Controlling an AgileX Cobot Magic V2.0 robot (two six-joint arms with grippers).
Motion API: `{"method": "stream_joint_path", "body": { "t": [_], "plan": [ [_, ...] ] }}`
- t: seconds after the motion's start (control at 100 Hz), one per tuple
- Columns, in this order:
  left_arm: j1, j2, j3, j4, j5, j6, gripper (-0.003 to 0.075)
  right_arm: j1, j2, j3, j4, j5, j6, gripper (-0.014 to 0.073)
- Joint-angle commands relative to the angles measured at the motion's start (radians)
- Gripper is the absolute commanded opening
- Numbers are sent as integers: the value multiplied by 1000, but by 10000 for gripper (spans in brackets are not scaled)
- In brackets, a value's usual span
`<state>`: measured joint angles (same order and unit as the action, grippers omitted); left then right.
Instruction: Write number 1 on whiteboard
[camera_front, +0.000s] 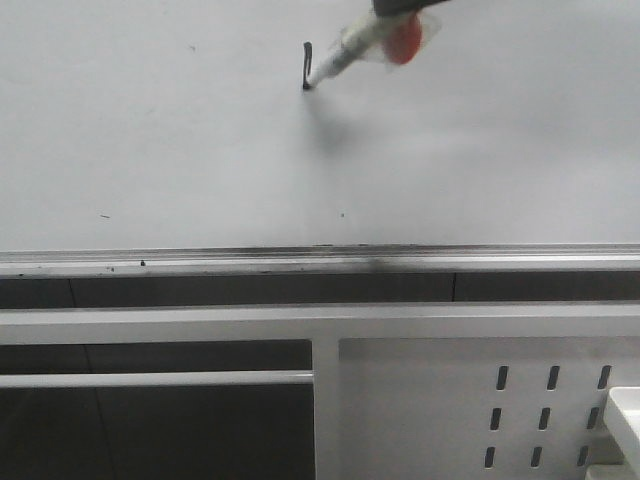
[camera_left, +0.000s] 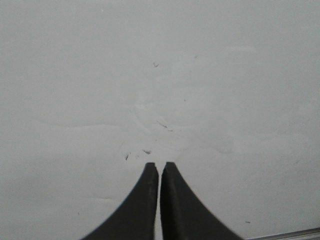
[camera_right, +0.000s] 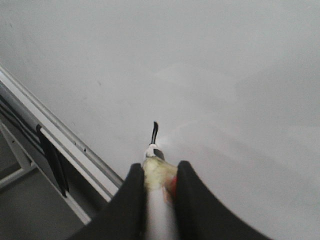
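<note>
The whiteboard (camera_front: 150, 130) fills the upper front view, with its silver rail (camera_front: 300, 258) along the lower edge. A short dark vertical stroke, the number 1 (camera_front: 307, 62), is near the top centre. The marker pen (camera_front: 340, 60), white with yellowish tape and a red part, has its tip touching the stroke's lower end. My right gripper (camera_right: 158, 167) is shut on the marker (camera_right: 158, 175); the stroke (camera_right: 155, 131) runs just beyond its tip. Only a dark edge of this gripper (camera_front: 400, 5) shows in the front view. My left gripper (camera_left: 160, 166) is shut and empty over bare whiteboard (camera_left: 240, 100).
Small dark specks (camera_front: 104, 216) dot the board. Below the rail are white frame bars (camera_front: 150, 379) and a white perforated metal panel (camera_front: 430, 400). A white object (camera_front: 625, 420) sits at the lower right. Dark cables (camera_right: 50, 155) hang below the rail (camera_right: 60, 135).
</note>
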<state>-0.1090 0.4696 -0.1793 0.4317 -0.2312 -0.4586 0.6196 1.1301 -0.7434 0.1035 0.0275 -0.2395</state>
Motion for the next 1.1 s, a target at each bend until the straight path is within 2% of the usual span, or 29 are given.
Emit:
{"method": "stream_joint_path", "body": {
  "t": [0.0,0.19,0.38,0.55,0.61,0.66,0.75,0.86,0.92,1.09],
  "plan": [
    [2,5,-28,-17,-94,-10,-20,-23,27,-26,-14,-85,-10,-69],
    [2,5,-28,-17,-95,-10,-20,-23,101,-26,-14,-100,-10,-69],
    [2,5,-28,-17,-97,-10,-20,-20,95,-26,13,-113,-10,-69],
    [0,5,-28,23,-105,-14,-19,89,50,-26,24,-36,-10,-69],
    [-10,5,-28,88,-135,-32,-13,128,45,-27,9,-15,-10,-69],
    [-26,7,-26,181,-193,-41,16,154,45,-36,-6,11,-10,-69],
    [-66,27,-26,380,-324,-78,136,183,54,-73,-20,80,-10,-69],
    [-116,76,-26,479,-368,-157,302,197,61,-150,-25,180,-10,-69],
    [-137,108,-26,527,-377,-159,330,197,63,-192,-25,228,-10,-69],
    [-182,237,-26,605,-502,-159,312,197,81,-305,-29,359,-12,-69]
  ]
}}
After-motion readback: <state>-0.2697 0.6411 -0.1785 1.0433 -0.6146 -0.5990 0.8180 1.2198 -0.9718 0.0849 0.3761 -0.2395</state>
